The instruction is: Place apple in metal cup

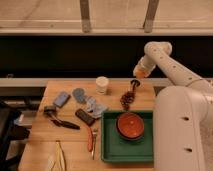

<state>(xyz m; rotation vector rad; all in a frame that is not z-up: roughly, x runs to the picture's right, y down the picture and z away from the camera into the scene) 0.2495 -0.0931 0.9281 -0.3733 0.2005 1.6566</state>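
Wooden table (75,137), items left to right:
- Small dark boxy object (49,109) near the left edge, a black elongated tool (65,124) just below it
- Flat grey-blue rectangular piece (62,99), a grey-blue rounded piece (79,94) beside it, then a crumpled pale blue cloth (95,106)
- Flat dark rectangular device (84,117) in front of the cloth
- Long thin orange carrot (90,139) lying near the front, beside the tray
- Pale white cup (102,84), upright, toward the back edge
- Green rectangular tray (114,147) holding a round reddish-brown bowl (130,125)
- Dark reddish lumpy bunch (128,99) behind the tray
- Small narrow dark metal cup (135,83), upright at the back, just behind the bunch
- Small round yellow-orange apple (141,73), held in the air right above the metal cup
- Gripper (141,71) on the white arm, fingers closed around the apple
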